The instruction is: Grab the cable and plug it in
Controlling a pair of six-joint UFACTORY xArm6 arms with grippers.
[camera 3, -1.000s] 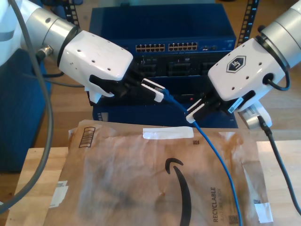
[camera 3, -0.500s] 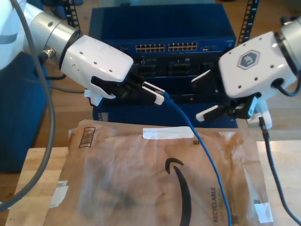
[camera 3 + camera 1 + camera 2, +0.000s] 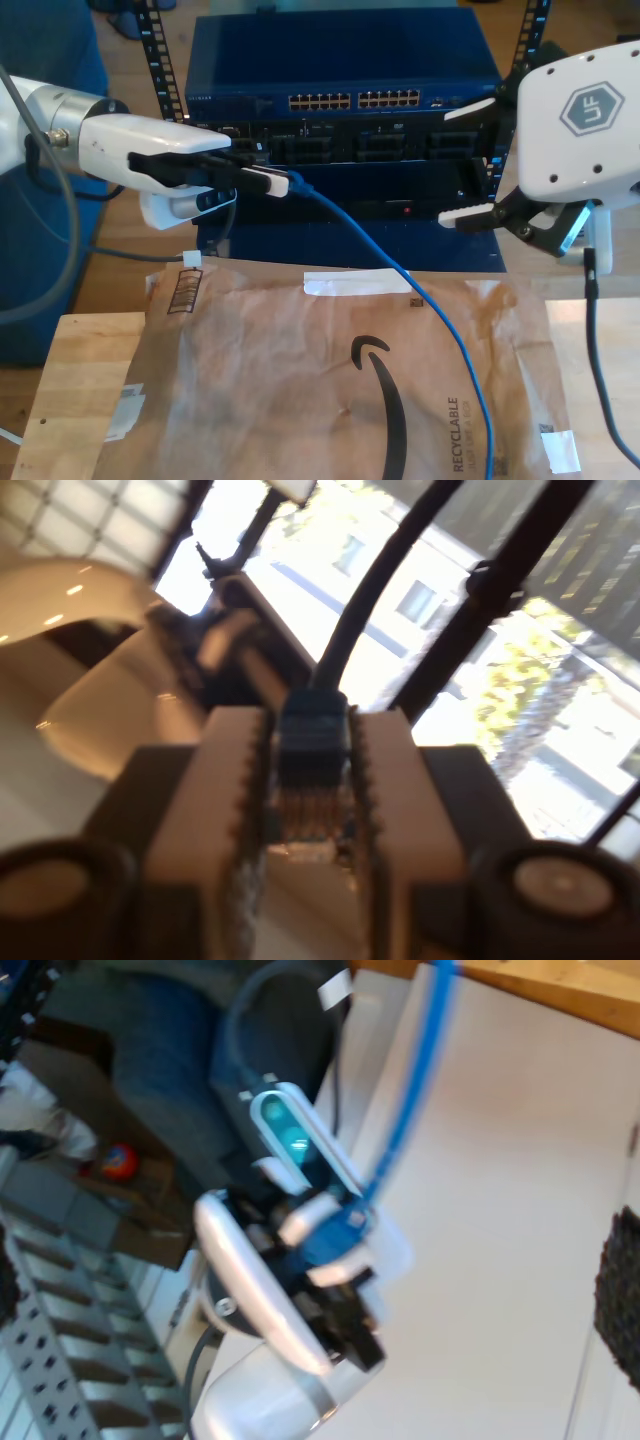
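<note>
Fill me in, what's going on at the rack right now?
My first gripper is shut on the plug end of the blue cable, holding it out in front of the blue network switch; the plug sits between the pads. It is not in a port yet. My second gripper, at the exterior view's right, is open and holds nothing. The rest of the cable trails down over the brown paper mailer on the table.
</note>
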